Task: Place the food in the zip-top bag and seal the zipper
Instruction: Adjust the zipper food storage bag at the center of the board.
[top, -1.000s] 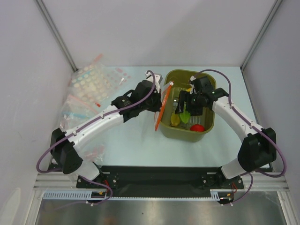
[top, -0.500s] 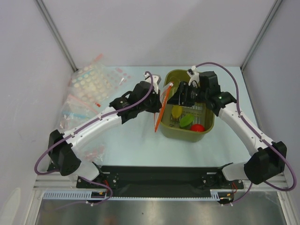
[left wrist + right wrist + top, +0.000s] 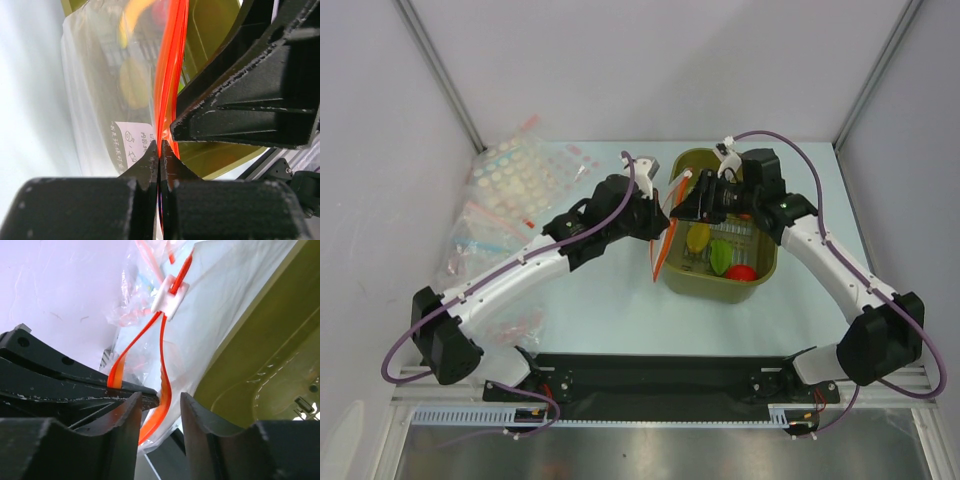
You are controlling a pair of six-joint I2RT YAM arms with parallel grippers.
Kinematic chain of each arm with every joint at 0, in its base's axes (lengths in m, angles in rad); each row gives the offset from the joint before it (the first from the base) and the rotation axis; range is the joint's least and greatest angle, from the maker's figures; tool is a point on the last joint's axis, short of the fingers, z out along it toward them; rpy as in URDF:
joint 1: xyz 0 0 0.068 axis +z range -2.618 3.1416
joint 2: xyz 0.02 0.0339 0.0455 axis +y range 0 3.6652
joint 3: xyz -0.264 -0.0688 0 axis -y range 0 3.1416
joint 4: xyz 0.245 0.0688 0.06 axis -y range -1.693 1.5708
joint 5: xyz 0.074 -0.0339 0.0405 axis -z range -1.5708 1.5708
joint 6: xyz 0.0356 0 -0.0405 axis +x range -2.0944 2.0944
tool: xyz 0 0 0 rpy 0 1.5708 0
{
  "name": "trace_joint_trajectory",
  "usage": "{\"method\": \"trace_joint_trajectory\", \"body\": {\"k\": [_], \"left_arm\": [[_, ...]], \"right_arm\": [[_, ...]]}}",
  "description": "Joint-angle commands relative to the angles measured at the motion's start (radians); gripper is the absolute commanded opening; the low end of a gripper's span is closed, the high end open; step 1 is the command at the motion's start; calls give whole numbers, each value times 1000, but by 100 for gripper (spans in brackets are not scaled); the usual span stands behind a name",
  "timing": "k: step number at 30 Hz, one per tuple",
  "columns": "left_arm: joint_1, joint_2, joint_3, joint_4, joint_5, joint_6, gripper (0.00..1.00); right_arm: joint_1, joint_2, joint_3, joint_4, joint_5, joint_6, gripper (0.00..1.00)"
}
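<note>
Zipper (image 3: 170,75) of the zip-top bag (image 3: 663,250) is clamped tight between the fingers of the left gripper (image 3: 160,150). It holds the clear bag on edge at the centre of the overhead frame, just beside the olive-green basket (image 3: 768,262). The right gripper (image 3: 161,401), at the bag's upper end, has its fingers parted, and the orange-red strip runs between them below a white slider (image 3: 170,297). In the basket lie a yellow piece (image 3: 697,238), a green piece (image 3: 720,256) and a red fruit (image 3: 741,272). Dotted clear bags (image 3: 520,180) lie at upper left.
</note>
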Motion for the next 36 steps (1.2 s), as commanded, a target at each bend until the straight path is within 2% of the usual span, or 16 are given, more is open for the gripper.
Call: {"method": "trace_joint_trajectory", "body": {"k": [1, 3, 6, 7, 9, 18, 26, 32, 35, 36], "left_arm": [[1, -42, -14, 61, 36, -28, 1], [1, -48, -22, 65, 33, -31, 0], [1, -50, -21, 41, -1, -31, 0], [1, -45, -16, 27, -18, -31, 0], [1, -36, 10, -26, -71, -30, 0], [4, -16, 105, -192, -268, 56, 0], [12, 27, 251, -425, -578, 123, 0], [12, 33, 351, -531, -713, 197, 0], [12, 25, 372, -557, -797, 244, 1], [12, 19, 362, -547, -811, 258, 1]], "right_arm": [[7, 13, 17, 56, -45, 22, 41], [8, 10, 17, 57, -45, 19, 36], [7, -3, 22, 39, -31, 7, 21], [7, -6, 26, 30, -19, 1, 10], [7, -3, 36, -20, 5, -17, 0], [-33, -1, 43, -185, 130, -62, 0], [-50, 45, 117, -378, 321, -113, 0], [-47, 37, 128, -345, 306, -116, 0], [-47, 37, 112, -267, 211, -108, 20], [-49, 39, 105, -245, 158, -99, 36]]}}
